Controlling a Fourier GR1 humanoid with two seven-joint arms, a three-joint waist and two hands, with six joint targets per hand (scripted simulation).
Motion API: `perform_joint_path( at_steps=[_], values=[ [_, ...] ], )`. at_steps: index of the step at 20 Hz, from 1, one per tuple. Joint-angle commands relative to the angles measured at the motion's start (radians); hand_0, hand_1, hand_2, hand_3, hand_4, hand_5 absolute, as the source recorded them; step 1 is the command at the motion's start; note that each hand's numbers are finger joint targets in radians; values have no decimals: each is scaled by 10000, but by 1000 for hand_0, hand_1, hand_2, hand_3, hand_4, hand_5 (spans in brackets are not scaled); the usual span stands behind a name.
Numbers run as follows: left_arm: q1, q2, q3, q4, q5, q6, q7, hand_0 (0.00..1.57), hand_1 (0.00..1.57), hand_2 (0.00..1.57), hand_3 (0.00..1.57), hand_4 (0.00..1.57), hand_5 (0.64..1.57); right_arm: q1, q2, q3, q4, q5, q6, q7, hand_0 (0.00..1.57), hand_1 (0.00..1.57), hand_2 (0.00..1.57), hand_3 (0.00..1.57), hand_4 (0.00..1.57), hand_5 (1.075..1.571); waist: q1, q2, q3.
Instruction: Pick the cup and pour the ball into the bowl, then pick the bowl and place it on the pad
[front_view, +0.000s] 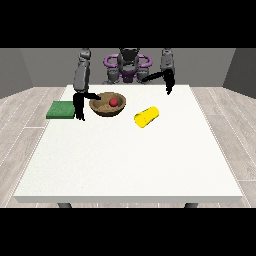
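A brown wooden bowl (107, 106) sits on the table's far left part with a red ball (113, 102) inside it. A yellow cup (146, 116) lies on its side to the right of the bowl, apart from both hands. The hand at the view's left (80, 106) hangs just left of the bowl, with its thumb reaching to the bowl's rim. The hand at the view's right (169, 82) hovers over the far edge, well away from the cup, holding nothing.
A green pad (61, 109) lies at the table's left edge, just left of the hand by the bowl. The white table (130, 160) stretches toward the camera.
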Motion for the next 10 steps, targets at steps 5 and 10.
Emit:
perform_joint_path(
  at_steps=[5, 10],
  values=[
    [-721, 381, 91, -453, 157, -439, 786, 0, 0, 0, 0, 0, 1559, -450, 661, -99, 552, -175, -504, -87, 0, 0, 0, 0, 227, 1532, 472, 306, 137],
    [507, 357, 274, 284, 450, -529, -51, 0, 0, 0, 0, 0, 1563, -546, 1264, 260, 166, -163, -1023, 824, 0, 0, 0, 0, 357, 1545, 98, -654, 124]
  ],
)
